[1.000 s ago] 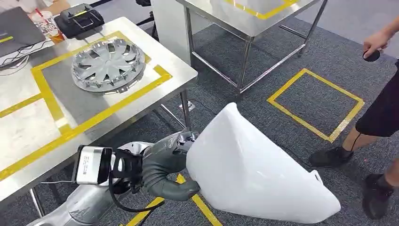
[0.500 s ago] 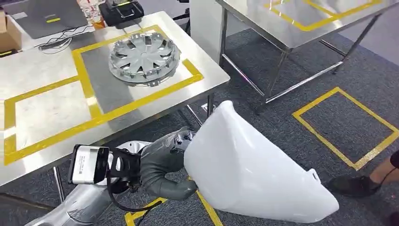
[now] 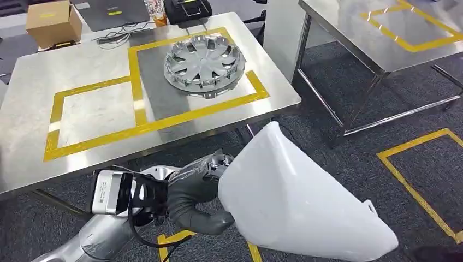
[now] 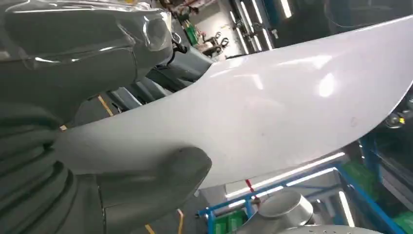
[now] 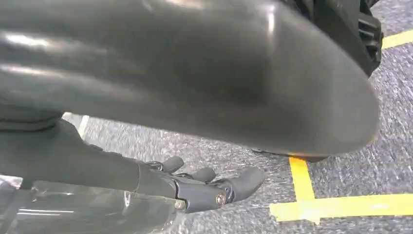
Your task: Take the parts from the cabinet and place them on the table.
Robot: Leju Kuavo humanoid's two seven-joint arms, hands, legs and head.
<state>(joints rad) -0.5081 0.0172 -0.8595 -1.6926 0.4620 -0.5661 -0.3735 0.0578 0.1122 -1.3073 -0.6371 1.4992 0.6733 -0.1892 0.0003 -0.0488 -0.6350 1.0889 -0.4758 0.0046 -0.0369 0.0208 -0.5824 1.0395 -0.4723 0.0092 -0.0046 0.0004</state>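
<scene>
A large white curved plastic part (image 3: pixel 295 196) hangs low in front of me, below the near edge of the steel table (image 3: pixel 33 87). My left hand (image 3: pixel 196 191) grips its near edge, thumb in front and fingers behind. The left wrist view has the same white part (image 4: pixel 272 112) running across, with the thick grey thumb (image 4: pixel 146 180) pressed against it. A silver wheel cover (image 3: pixel 203 59) lies in the right-hand yellow-taped rectangle on the table. The left-hand taped rectangle (image 3: pixel 95 114) is bare. My right hand (image 5: pixel 209 184) hangs above the carpet with its fingers extended, holding nothing.
At the table's far edge are a cardboard box (image 3: pixel 52 23), a laptop (image 3: pixel 112 11) and a black case (image 3: pixel 188 8). A second steel table (image 3: pixel 393 33) stands to the right. Yellow tape (image 3: pixel 420 174) marks squares on the grey carpet.
The whole view has swung, so the table now lies more squarely ahead and the person at the right has left the picture. My left hand keeps its hold on the white part.
</scene>
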